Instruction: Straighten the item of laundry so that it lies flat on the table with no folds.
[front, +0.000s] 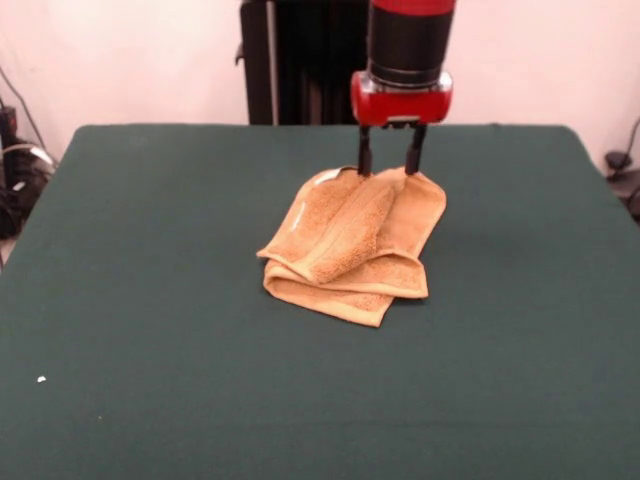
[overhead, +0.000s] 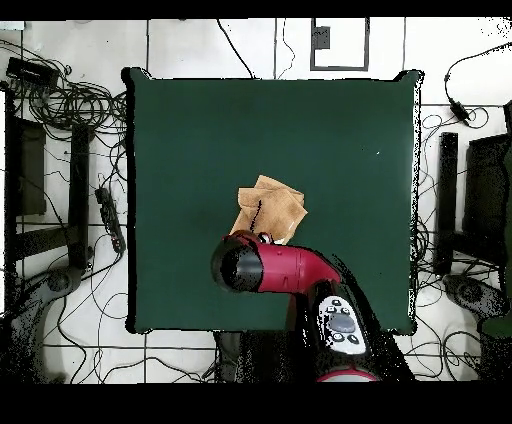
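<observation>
The item of laundry (front: 350, 245) is a golden-tan terry towel, folded over itself in several layers, lying a little beyond the middle of the dark green table (front: 150, 300). A raised fold runs across its top, and a woven band shows along the front layers. My gripper (front: 390, 167) hangs straight down over the towel's far edge, open, with both black fingertips (front: 365, 160) still several centimetres above the cloth. In the overhead view the towel (overhead: 272, 208) lies near the table (overhead: 180, 130) centre and the arm's head covers its near edge, hiding the gripper.
Cables and dark equipment (overhead: 60, 150) lie on the floor around the table. A small white speck (front: 41, 379) sits on the cloth at the front left.
</observation>
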